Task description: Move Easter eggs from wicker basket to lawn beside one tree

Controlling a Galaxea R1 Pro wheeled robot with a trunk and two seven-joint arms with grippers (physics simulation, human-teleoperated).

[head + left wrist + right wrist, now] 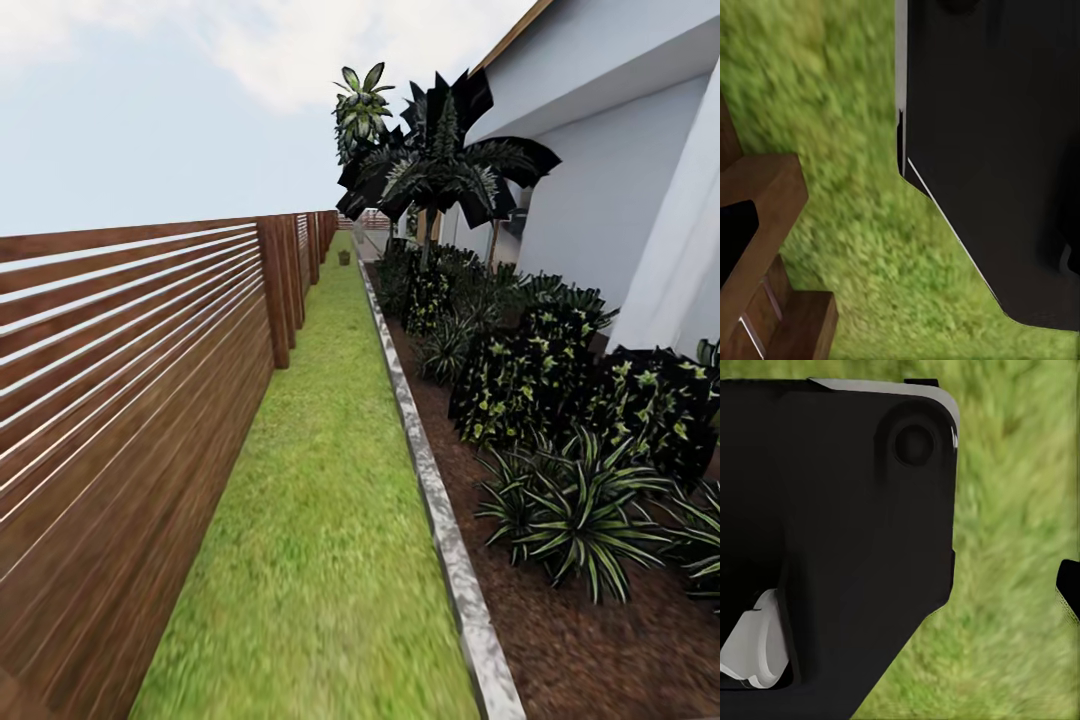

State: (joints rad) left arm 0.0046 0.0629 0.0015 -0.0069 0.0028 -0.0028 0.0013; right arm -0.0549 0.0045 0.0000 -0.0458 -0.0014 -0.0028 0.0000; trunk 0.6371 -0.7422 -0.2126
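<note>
so the wicker basket point(344, 257) is way off in the distance, just a tiny brownish blob sitting on the grass near the upper middle of the head view, too small to make out the handle or whether any eggs are in it. it sits at the far end of the lawn point(320, 520), which runs as a long narrow green strip from the bottom center of the frame up toward the middle, getting thinner as it goes. along the left side of the frame there's a brown slatted wooden fence point(120, 400) hugging the grass the whole way. on the right edge of the grass is a grey stone kerb point(440, 520), and past that a bed of brown mulch point(600, 640) with a bunch of dark leafy shrubs point(560, 380) and spiky striped plants point(570, 515). further back in the upper middle there are a couple of dark palms point(440, 165), and a white house wall point(620, 190) takes up the upper right. pale cloudy sky in the upper left. in the left wrist view it's blurry grass point(847, 150) with a big black robot part point(997, 150) on the right and a bit of the wooden fence point(765, 217) in the lower left corner. right wrist view is more grass point(1020, 547) with a black robot body point(832, 532) covering the left side. can't tell whether the fingers of either gripper are apart or together.
</note>
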